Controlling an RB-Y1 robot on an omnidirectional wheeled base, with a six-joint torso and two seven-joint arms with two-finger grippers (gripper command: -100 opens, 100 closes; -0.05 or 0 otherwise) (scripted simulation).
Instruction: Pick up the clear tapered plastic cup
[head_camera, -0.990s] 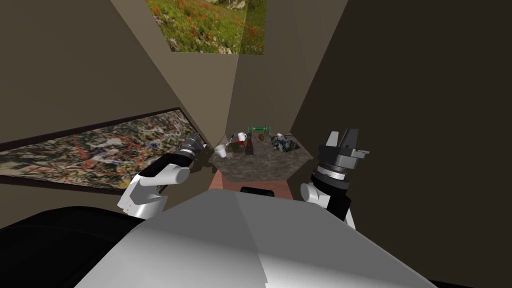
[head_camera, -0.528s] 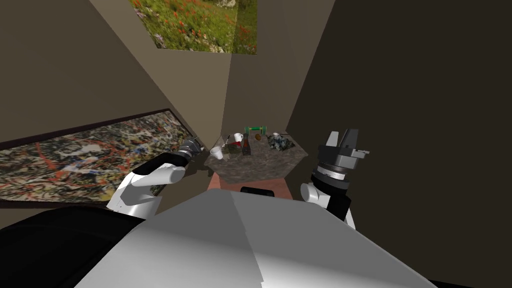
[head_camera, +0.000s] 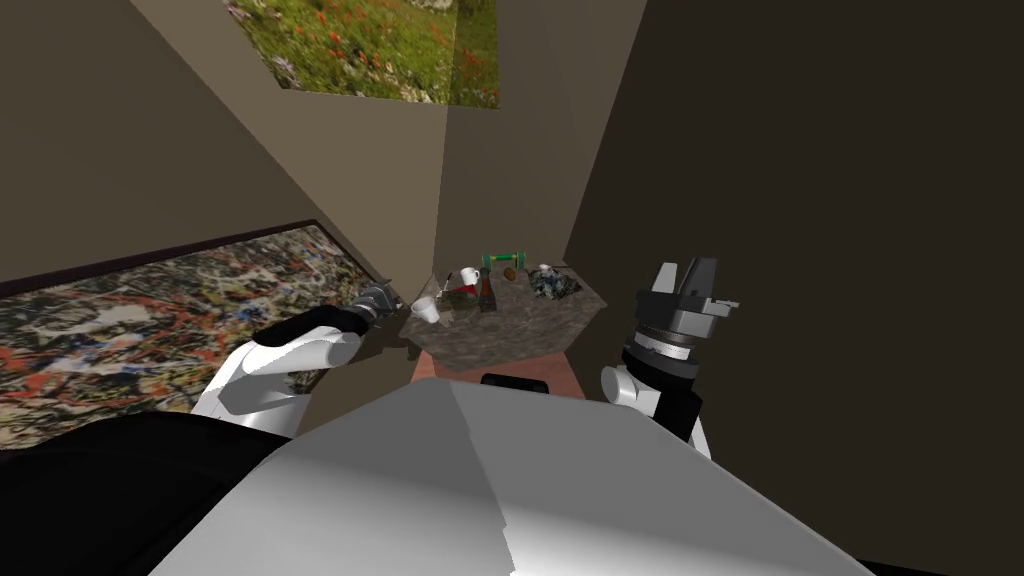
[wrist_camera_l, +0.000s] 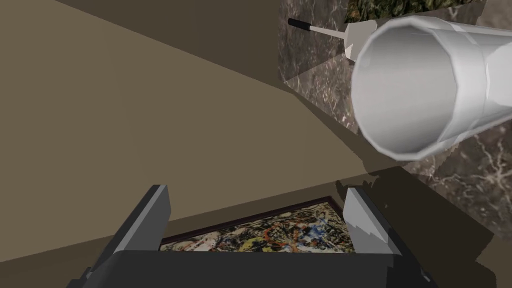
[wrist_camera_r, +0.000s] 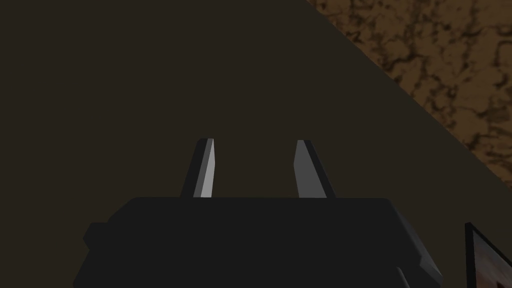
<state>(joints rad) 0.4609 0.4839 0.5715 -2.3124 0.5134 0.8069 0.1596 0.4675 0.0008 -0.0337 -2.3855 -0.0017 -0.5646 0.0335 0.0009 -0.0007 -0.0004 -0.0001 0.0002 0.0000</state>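
Closer than a second ago, our left tool (wrist_camera_l: 255, 190) has edged toward the cup (wrist_camera_l: 425, 85). Our head has swung too, so the whole scene sits shifted while the things keep their places. The cup stands at the near left corner of the bench (head_camera: 520, 330), right by the edge, which is likely why the left arm has the job. It is drawn pale grey-white and opaque rather than clear, with a faceted rim, a stepped band below it and walls narrowing away from the mouth. That mouth faces our left hand; we cannot tell whether the cup is upright or tipped. It lies off to one side of the gap between the blades and beyond their tips, not between them, so we judge the hand must line up before closing. The left tool is released and spread wide, presumably to take the broad rim. Just past the cup lies a white spatula (wrist_camera_l: 345, 36) with a dark handle. Our right tool (wrist_camera_r: 254, 142) hangs well apart on the other side, blades parted on nothing, probably parked out of the way.
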